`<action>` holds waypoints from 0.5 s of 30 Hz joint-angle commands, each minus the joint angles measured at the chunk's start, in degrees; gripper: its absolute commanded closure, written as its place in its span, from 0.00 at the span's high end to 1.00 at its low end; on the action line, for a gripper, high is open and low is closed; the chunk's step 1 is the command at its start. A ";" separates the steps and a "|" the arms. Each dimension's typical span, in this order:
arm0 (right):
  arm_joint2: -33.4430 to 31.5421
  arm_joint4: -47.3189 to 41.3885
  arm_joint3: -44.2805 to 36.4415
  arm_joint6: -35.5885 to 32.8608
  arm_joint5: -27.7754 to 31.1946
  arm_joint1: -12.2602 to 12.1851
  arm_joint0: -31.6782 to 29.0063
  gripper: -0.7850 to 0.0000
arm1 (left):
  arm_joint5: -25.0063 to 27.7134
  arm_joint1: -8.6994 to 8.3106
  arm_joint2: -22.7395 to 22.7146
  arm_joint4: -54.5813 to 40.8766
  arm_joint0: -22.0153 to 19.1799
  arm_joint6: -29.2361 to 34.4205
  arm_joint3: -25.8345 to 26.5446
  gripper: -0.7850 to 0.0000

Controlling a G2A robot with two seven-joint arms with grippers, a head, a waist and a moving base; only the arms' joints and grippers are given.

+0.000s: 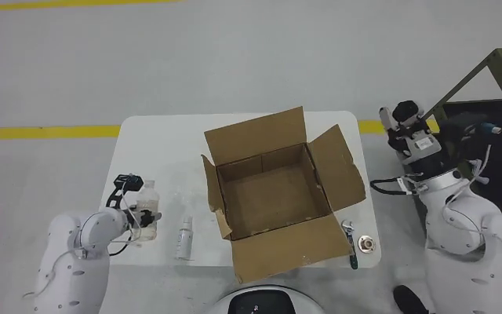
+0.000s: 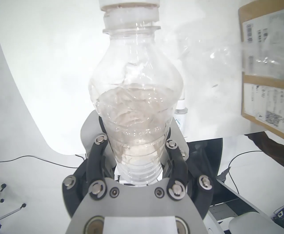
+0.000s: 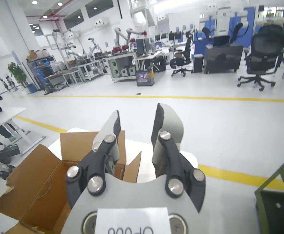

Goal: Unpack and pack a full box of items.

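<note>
- A cardboard box [image 1: 274, 200] stood mid-table [image 1: 157, 137] with its flaps spread open.
- The left gripper [image 2: 135, 141] was clamped around the lower body of a clear bottle [image 2: 135, 93], at the box's 9 o'clock near the table's edge.
- A small sprayer [image 1: 184, 238] lay at the box's 8 o'clock, just beside the bottle.
- A wrench [image 1: 350, 245] and a round part [image 1: 365, 244] lay side by side at the box's 4 o'clock.
- The right gripper [image 3: 137, 124] hung beyond the table at the box's 2 o'clock, fingers parted and holding nothing.

Pale glossy floor [image 3: 221, 124] crossed by yellow lines [image 3: 155, 96]; beyond, workbenches [image 3: 121, 64], black office chairs [image 3: 264, 55], a potted plant [image 3: 15, 71], round ceiling lights [image 3: 34, 2] lit.
</note>
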State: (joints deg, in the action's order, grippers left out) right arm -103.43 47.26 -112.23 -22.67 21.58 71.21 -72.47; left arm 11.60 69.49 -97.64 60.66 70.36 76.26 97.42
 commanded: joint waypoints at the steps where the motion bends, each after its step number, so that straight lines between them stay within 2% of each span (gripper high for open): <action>1: -1.58 -2.60 0.10 -3.90 0.95 -0.31 -1.20 1.00 | -1.13 -0.11 -0.56 -1.70 -0.27 -0.16 1.28 0.00; 6: -3.73 -8.22 -0.05 -7.75 2.99 -0.82 -4.69 1.00 | -2.92 -0.43 -0.79 -3.01 -0.34 -0.30 3.12 0.00; 10: -4.34 -8.10 0.11 -10.64 4.98 -1.29 -6.91 1.00 | -3.10 -0.53 -0.72 -3.28 -0.28 -0.24 3.22 0.00; 15: -4.34 -8.10 0.11 -10.64 4.98 -1.29 -6.91 1.00 | -3.10 -0.53 -0.72 -3.28 -0.28 -0.24 3.22 0.00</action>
State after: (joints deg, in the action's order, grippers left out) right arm -107.78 39.16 -112.11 -33.33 26.56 69.91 -79.38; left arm 8.49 68.96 -98.36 57.38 70.07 76.02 100.64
